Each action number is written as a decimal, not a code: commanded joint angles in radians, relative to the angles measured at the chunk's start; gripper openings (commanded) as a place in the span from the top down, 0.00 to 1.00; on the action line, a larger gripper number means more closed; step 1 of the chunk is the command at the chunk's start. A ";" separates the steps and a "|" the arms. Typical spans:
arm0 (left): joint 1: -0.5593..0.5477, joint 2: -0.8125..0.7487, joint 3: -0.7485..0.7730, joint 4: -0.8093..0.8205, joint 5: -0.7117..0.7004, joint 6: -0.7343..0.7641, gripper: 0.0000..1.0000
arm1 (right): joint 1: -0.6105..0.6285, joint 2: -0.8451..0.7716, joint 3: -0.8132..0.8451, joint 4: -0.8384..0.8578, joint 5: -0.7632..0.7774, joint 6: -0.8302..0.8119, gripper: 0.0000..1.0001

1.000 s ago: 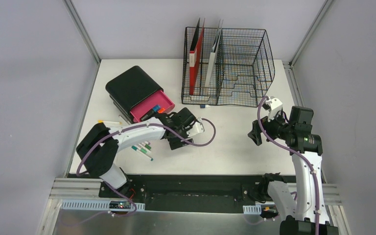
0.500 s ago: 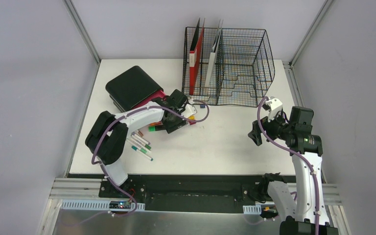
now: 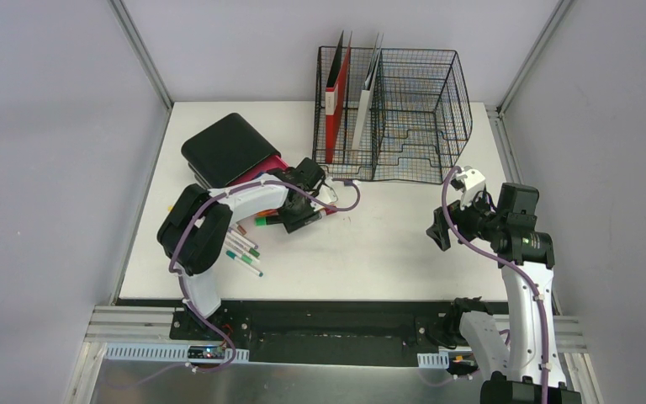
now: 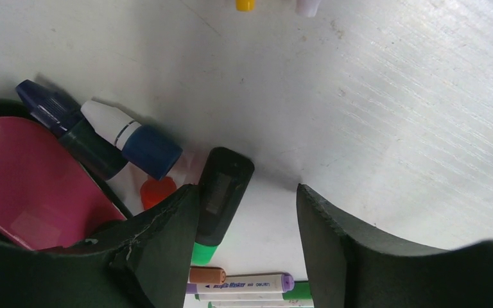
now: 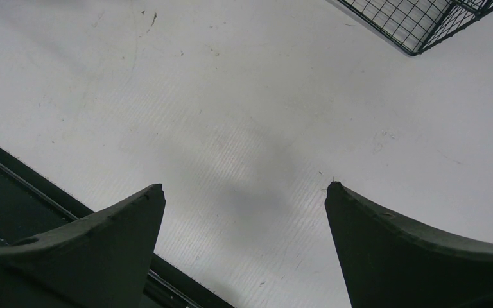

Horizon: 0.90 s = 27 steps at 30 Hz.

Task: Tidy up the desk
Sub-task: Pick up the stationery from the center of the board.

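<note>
Black-capped green marker (image 4: 221,192) at 10 o'clock lies loose inside the half-open left gripper (image 4: 249,196), likely bound for the pink drawer (image 4: 32,186); right gripper (image 5: 245,186), wide, parks clear at 3 o'clock.

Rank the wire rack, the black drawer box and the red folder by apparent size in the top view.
1. wire rack: clearly largest.
2. black drawer box.
3. red folder: seen nearly edge-on, so it looks slim.
</note>
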 commanded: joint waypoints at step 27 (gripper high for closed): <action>-0.098 0.043 0.065 -0.094 0.089 -0.125 0.86 | 0.006 -0.028 -0.004 0.015 0.007 -0.023 0.01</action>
